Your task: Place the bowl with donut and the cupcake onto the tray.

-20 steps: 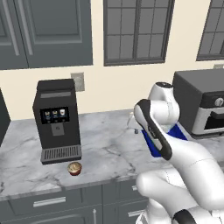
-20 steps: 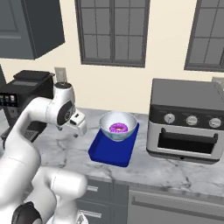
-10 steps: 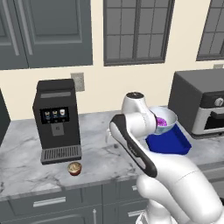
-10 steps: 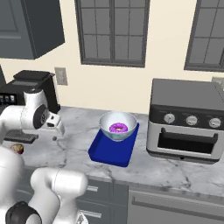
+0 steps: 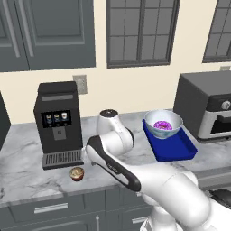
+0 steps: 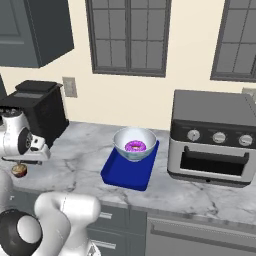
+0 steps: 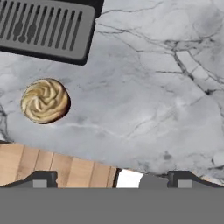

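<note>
The claw [image 7: 111, 179] hung spread above the counter [image 7: 144, 87], offset from the cupcake [image 7: 45, 100]. Descending uncentred could topple it.

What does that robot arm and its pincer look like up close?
The arm is glossy white, built of rounded, tube-like segments joined by dark bands and dark round caps. No loose cables show. The pincer ends in two small, dark, blocky finger tips.

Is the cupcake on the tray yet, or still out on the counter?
Still out. The cupcake stands upright on the counter in front of the coffee machine, far from the tray, which holds the bowl.
</note>
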Tool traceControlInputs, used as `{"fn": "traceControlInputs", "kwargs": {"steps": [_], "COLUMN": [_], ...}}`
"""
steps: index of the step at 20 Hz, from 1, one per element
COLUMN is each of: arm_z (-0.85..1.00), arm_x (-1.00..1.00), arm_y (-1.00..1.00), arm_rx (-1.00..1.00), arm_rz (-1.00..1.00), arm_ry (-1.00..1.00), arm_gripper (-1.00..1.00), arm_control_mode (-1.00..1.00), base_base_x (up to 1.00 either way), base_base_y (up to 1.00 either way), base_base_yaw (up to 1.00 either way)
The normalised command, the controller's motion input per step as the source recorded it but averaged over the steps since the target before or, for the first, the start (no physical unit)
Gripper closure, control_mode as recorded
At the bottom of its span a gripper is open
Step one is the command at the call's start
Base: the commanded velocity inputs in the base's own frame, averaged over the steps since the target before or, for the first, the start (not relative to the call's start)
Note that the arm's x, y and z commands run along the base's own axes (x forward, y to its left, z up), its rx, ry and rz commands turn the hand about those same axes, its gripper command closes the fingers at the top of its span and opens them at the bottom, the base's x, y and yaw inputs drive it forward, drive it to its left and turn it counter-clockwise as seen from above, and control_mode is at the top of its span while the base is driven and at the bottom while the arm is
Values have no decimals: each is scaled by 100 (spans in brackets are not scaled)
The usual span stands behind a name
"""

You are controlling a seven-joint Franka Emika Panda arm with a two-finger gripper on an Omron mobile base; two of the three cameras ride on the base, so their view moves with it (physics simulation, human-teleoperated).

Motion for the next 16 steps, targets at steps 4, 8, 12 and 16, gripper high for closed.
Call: {"fn": "traceControlInputs", "kwargs": {"steps": [4,8,12,16], "arm_z": [-22,-9,-10,-21], "arm_x": [32,45,31,-2], "arm_y": [90,69,50,34], "arm_rx": [-2,-6,-8,-7], "arm_rz": [2,0,-7,-11], "arm_ry": [1,1,4,10], "arm_gripper": [-100,-100,-100,-100], "arm_control_mode": [-100,-100,-100,-100], "base_base_x": [0,0,0,0], "base_base_y": [0,0,0,0], "base_base_yaw": [0,0,0,0]}}
